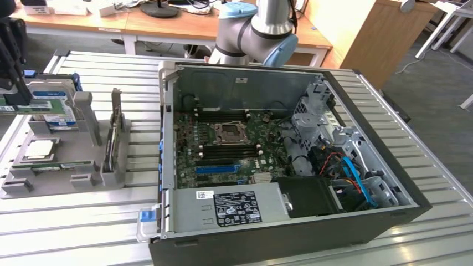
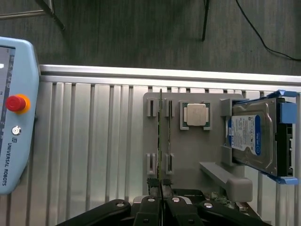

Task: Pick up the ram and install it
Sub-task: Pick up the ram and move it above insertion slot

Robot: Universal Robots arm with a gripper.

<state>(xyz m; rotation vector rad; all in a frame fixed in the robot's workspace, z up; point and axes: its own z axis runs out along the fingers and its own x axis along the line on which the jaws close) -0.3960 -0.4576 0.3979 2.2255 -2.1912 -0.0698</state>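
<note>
Slatted aluminium counter (image 1: 88, 221) carries an open computer case (image 1: 244, 246) lying on its side, its motherboard (image 1: 221, 144) facing up. In the exterior view a gray fixture tray (image 1: 44, 185) sits at nine o'clock from the case. The Universal Robots arm (image 1: 258, 33) rises at twelve o'clock, behind the case.

In the wrist view the claw (image 2: 161, 184) is clenched on the ram (image 2: 161, 141), its dark fingertips pinched together around the middle of the thin green stick. The ram is seen edge-on and part of it runs straight away from the claw, lined up between the tray's two pairs of slotted brackets. Whether it touches the tray cannot be told.

On the tray a square processor (image 2: 196, 114) lies just beside the ram. Farther along the tray a hard drive (image 2: 249, 136) with a blue-white label stands tilted in its holder. A teach pendant (image 2: 16, 113) with a red button lies on the counter, well apart from the tray.
</note>
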